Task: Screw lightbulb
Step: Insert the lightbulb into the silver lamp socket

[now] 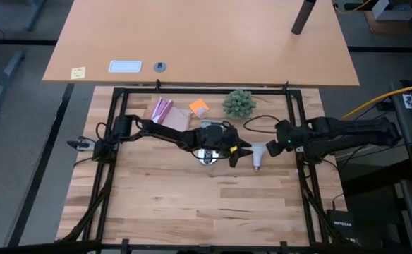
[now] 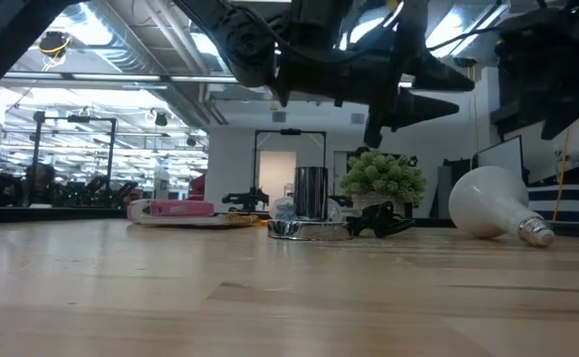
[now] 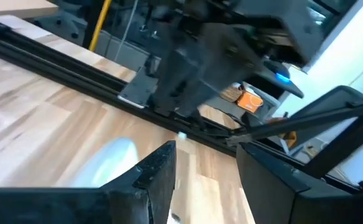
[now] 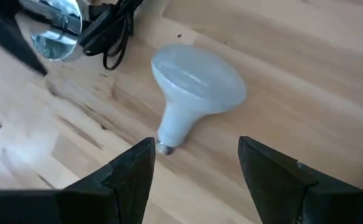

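Lightbulb (image 4: 197,84) lies loose on its side on the table (image 1: 192,204), between both grippers, just right of the silver socket (image 1: 206,155) — not held by anything. Left gripper (image 1: 243,152) has its fingers part open, empty, just left of the bulb. Right gripper (image 4: 197,165) hovers over it, fingers part open, empty.

Watch the round globe: you could roll it away with one finger landing first. Arms sit close — they may clash.

Bulb: frosted white dome, narrower pale neck, small metal base; it looks smooth and slippery.
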{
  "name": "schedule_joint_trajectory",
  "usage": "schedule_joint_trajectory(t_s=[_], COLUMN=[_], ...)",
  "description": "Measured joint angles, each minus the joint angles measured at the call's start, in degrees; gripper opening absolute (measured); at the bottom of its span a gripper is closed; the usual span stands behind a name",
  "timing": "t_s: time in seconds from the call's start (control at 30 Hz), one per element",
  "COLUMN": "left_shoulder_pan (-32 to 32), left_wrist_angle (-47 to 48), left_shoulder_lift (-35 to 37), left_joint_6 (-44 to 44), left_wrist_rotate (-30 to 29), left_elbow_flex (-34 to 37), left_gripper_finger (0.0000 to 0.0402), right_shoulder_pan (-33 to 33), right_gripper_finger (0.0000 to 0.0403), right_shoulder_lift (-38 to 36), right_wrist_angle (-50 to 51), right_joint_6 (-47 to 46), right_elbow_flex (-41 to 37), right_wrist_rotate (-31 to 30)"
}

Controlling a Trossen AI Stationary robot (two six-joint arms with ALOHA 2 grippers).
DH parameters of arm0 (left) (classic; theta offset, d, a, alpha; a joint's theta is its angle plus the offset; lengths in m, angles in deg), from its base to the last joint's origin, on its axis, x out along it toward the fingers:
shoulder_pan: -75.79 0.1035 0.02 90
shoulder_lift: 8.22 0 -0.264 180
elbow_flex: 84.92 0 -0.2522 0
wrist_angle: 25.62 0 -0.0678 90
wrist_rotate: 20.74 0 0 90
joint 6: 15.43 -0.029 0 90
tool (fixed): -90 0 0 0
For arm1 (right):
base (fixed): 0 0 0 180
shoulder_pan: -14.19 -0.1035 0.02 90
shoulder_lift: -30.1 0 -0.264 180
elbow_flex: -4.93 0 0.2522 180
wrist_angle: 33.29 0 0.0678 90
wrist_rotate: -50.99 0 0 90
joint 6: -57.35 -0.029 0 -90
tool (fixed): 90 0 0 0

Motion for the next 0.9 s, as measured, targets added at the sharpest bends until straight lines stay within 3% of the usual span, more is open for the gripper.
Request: schedule_joint_trajectory(t_s=[0.5,0.73,0.9], left_shoulder_pan=[3.12,3.34,3.28], left_wrist_angle=[3.56,9.84,14.3], left_shoulder_lift=[0.09,0.09,0.09], left_joint_6=[-3.45,-6.94,-10.06], left_wrist_rotate=[0.03,0.03,0.05], left_elbow_flex=[0.0,0.05,0.07], left_gripper_finger=[0.0151,0.015,0.015], right_shoulder_pan=[-19.04,-22.58,-22.61], right_gripper_finger=[0.0234,0.0234,0.0234], right_shoulder_lift=[16.21,24.53,29.14], right_wrist_angle=[-5.69,-7.42,-10.01], right_joint_6=[-29.47,-40.84,-44.75], right_elbow_flex=[0.0,0.0,0.0], right_wrist_rotate=[-14.43,-20.35,-20.53])
